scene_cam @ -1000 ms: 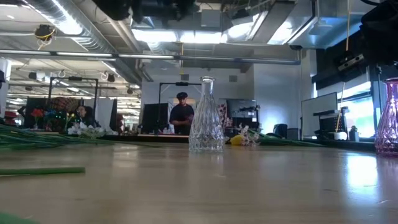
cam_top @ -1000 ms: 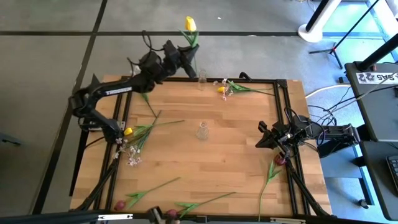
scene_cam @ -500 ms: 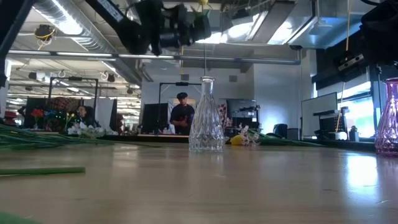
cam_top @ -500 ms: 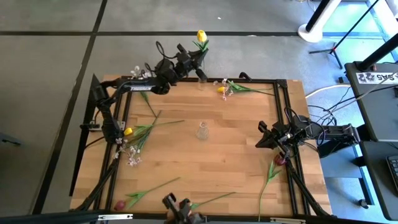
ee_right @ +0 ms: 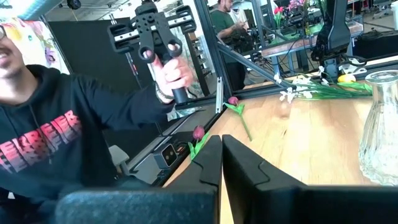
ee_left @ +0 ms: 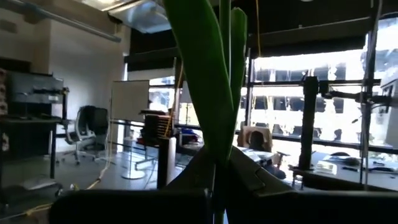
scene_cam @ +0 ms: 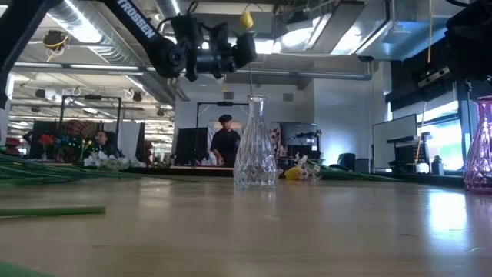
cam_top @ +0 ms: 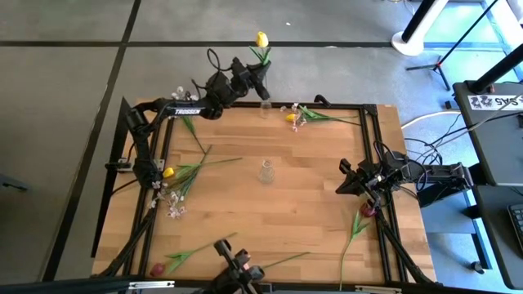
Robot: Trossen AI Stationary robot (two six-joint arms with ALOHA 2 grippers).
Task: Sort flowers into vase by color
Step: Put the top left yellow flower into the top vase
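Note:
My left gripper (cam_top: 255,78) is over the table's far edge, shut on a yellow tulip whose bloom (cam_top: 261,38) stands above it. A small clear vase (cam_top: 265,104) stands just below on the far edge. In the low view the gripper (scene_cam: 244,48) hangs above a clear vase (scene_cam: 254,142), with the thin stem (scene_cam: 253,81) running down toward its mouth. A second clear vase (cam_top: 265,172) stands mid-table. Other flowers lie at the left (cam_top: 180,173), the far side (cam_top: 298,117) and the near edge (cam_top: 184,255). My right gripper (cam_top: 343,181) rests shut at the right edge. My left gripper pinches the tulip's stem and green leaves (ee_left: 217,155) between its two fingers (ee_left: 252,177), below the bloom. The fingers point toward the table's right, slanting a little upward, and lie across the stem. The tulip stands upright and clear of the table, its lower stem hanging below.
A pink vase (scene_cam: 480,146) stands at the right. A dark red tulip (cam_top: 359,216) lies by the right edge. A person at the near edge holds up a hand-held gripper tool (ee_right: 152,34), which also shows in the high view (cam_top: 239,269). Bare wood lies around the middle vase.
My left gripper has sunk and gone toward the table's right along the far edge, carrying the yellow tulip upright; it has come down into the low view above the vase. The person's hand-held tool has moved along the near edge.

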